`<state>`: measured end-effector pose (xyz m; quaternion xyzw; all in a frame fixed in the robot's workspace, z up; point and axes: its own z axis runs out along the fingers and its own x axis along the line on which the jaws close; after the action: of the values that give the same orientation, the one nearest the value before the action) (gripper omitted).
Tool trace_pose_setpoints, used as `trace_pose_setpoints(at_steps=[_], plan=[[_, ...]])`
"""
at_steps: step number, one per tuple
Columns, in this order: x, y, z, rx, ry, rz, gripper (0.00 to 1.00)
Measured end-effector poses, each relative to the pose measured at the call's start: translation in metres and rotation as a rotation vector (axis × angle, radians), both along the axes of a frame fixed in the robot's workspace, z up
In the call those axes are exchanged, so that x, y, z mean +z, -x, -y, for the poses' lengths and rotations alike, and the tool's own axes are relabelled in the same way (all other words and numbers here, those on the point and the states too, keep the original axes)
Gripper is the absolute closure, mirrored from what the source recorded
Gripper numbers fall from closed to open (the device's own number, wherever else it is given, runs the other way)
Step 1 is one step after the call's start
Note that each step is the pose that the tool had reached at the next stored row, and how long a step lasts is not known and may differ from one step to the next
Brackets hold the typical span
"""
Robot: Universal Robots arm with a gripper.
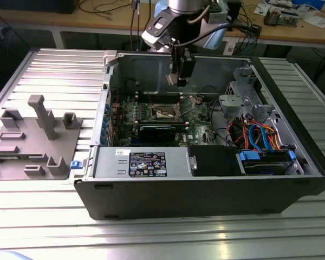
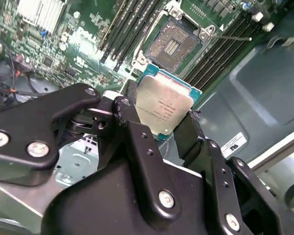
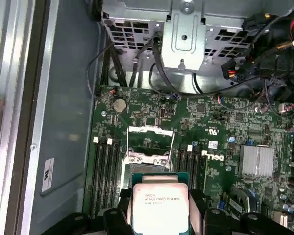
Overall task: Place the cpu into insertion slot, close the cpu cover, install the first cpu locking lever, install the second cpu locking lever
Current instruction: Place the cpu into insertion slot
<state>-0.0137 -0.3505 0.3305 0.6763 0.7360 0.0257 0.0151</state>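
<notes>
My gripper hangs inside the open computer case, above the green board, shut on the cpu. In both wrist views the cpu shows its silvery top, pinched at two opposite edges by the black fingers. The insertion slot lies bare below and ahead of the chip, its dark contact field uncovered. The cpu cover stands swung open at the slot's far side. A thin wire lever sticks out beside the slot.
Long black memory slots flank the socket. A finned heatsink sits on the board. A drive cage with blue and orange cables fills the exterior view's right. A grey fixture tray lies outside the case on the left.
</notes>
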Motion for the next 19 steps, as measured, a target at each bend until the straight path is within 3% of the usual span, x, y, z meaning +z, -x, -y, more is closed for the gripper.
trace_pose_setpoints(at_steps=[1,6,14,19], plan=[[-0.0013,0.0000,0.0000,-0.044,-0.0001,-0.0005,0.46],[-0.0108,0.0007,0.0000,-0.046,-0.0001,-0.0037,0.46],[-0.0155,0.0057,-0.0018,-0.071,-0.0001,-0.0038,0.46],[-0.0231,0.0060,-0.0027,-0.083,-0.0002,-0.0037,0.46]])
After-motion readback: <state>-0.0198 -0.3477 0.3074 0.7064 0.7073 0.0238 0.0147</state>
